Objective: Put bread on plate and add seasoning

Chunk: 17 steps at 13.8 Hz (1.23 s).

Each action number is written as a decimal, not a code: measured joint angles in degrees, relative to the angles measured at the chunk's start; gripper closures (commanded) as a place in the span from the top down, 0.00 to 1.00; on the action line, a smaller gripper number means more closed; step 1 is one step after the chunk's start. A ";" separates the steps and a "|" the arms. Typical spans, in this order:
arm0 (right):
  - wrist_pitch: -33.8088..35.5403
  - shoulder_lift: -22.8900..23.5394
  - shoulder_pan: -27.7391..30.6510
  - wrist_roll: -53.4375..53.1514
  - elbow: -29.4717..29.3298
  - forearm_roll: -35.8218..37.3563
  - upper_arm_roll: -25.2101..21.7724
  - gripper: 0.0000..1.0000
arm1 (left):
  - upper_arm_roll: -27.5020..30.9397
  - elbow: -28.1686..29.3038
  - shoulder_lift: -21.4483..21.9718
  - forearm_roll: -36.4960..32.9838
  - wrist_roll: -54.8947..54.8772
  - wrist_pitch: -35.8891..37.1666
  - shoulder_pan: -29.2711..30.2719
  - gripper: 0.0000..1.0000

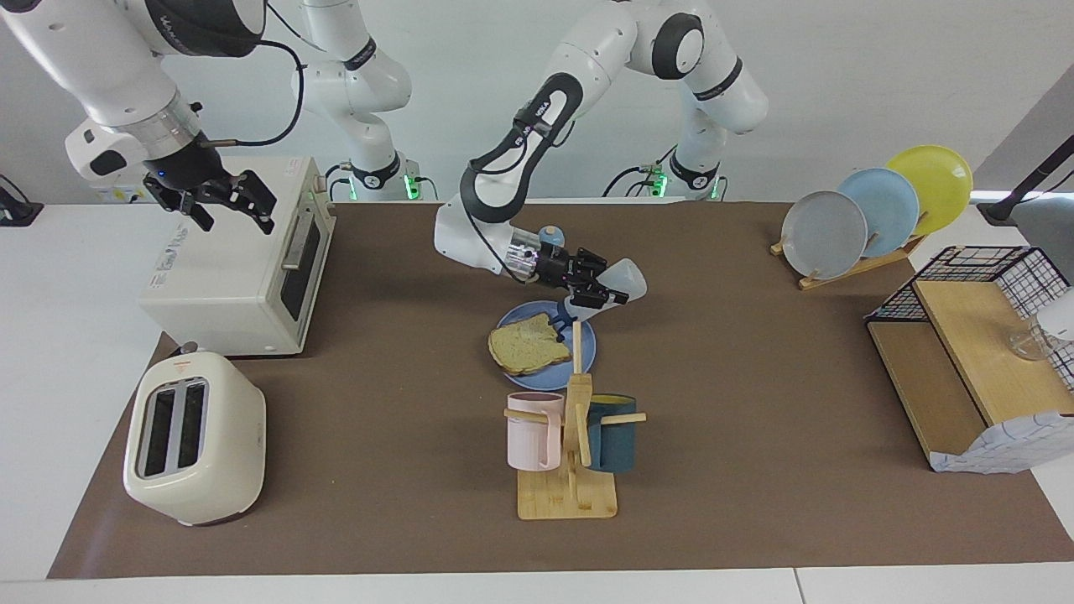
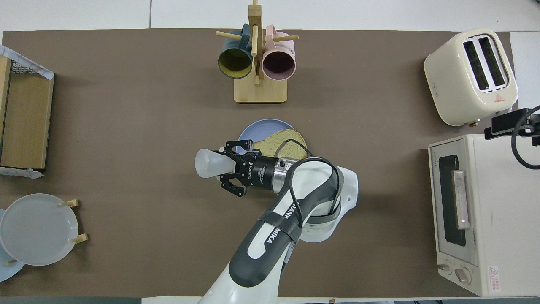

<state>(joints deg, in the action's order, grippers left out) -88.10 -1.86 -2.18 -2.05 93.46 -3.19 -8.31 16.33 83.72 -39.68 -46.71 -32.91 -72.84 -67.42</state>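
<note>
The left gripper [image 1: 597, 294] is clamped on the tipped seasoning [image 1: 619, 283], over the edge of the plate [image 1: 587, 352] at mid-tabletop, where the bread [image 1: 529, 346] lies. The right gripper [image 1: 222, 201] waits wide open over the oven [image 1: 226, 277]. Aimed off-centre, seasoning could miss the bread.

The left arm bends down into mid-frame of the facing view, wrist near level, its left gripper [image 1: 597, 293] clamped tight on what it holds. The right gripper [image 1: 225, 204] hangs in the upper left, fingers spread wide.
</note>
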 measured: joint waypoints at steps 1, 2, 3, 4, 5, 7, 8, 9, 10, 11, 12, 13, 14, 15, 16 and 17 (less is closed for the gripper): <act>0.00 0.00 0.00 0.00 0.00 0.00 0.00 1.00 | 0.10 0.00 -0.03 -0.26 0.00 -0.27 1.23 0.00; 0.00 0.00 0.00 0.00 0.00 0.00 0.00 1.00 | 0.14 0.00 -0.06 -0.38 0.00 -0.69 2.53 0.00; 0.00 0.00 0.00 0.00 0.00 0.00 0.00 1.00 | 0.18 0.01 -0.11 -0.42 0.00 -1.05 3.66 0.00; 0.00 0.00 0.00 0.00 0.00 0.00 0.00 1.00 | 0.20 0.01 -0.18 -0.43 0.00 -1.54 4.60 0.00; 0.00 0.00 0.00 0.00 0.00 0.00 0.00 1.00 | 0.20 0.01 -0.22 -0.43 0.00 -1.79 5.19 0.00; 0.00 0.00 0.00 0.00 0.00 0.00 0.00 1.00 | 0.42 -0.57 0.04 -0.43 0.01 -1.85 5.61 0.00; 0.00 0.00 0.00 0.00 0.00 0.00 0.00 1.00 | 0.72 -1.16 0.82 -0.36 0.00 -1.85 5.68 0.00; 0.00 0.00 0.00 0.00 0.00 0.00 0.00 1.00 | 0.97 -1.67 2.20 0.05 0.00 -1.85 5.98 0.00; 0.00 0.00 0.00 0.00 0.00 0.00 0.00 1.00 | 1.01 -1.97 3.96 0.80 -0.05 -1.86 6.66 0.00; 0.00 0.00 0.00 0.00 0.00 0.00 0.00 1.00 | 1.04 -2.06 6.02 1.77 -0.23 -1.91 7.56 0.00; 0.00 0.00 0.00 0.00 0.00 0.00 0.00 1.00 | 1.05 -2.06 8.10 3.24 -0.38 -2.12 8.58 0.00; 0.00 0.00 0.00 0.00 0.00 0.00 0.00 1.00 | 1.09 -2.08 10.05 5.46 -0.41 -2.99 9.79 0.00; 0.00 0.00 0.00 0.00 0.00 0.00 0.00 1.00 | 1.19 -2.07 12.43 8.09 -0.41 -4.69 11.44 0.00; 0.00 0.00 0.00 0.00 0.00 0.00 0.00 1.00 | 1.26 -2.04 14.91 10.37 -0.40 -6.25 13.31 0.00; 0.00 -0.01 0.00 0.00 0.00 0.00 0.00 1.00 | 1.32 -1.98 17.42 12.83 -0.41 -7.46 15.36 0.00; 0.00 0.00 0.00 0.00 0.00 0.00 0.00 1.00 | 1.36 -1.90 19.79 15.67 -0.41 -8.67 17.48 0.00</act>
<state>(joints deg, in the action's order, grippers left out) -88.10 -1.86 -2.18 -2.05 93.46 -3.19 -8.31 17.68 81.83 -19.89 -31.04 -33.32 -81.51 -49.94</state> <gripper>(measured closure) 0.000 0.507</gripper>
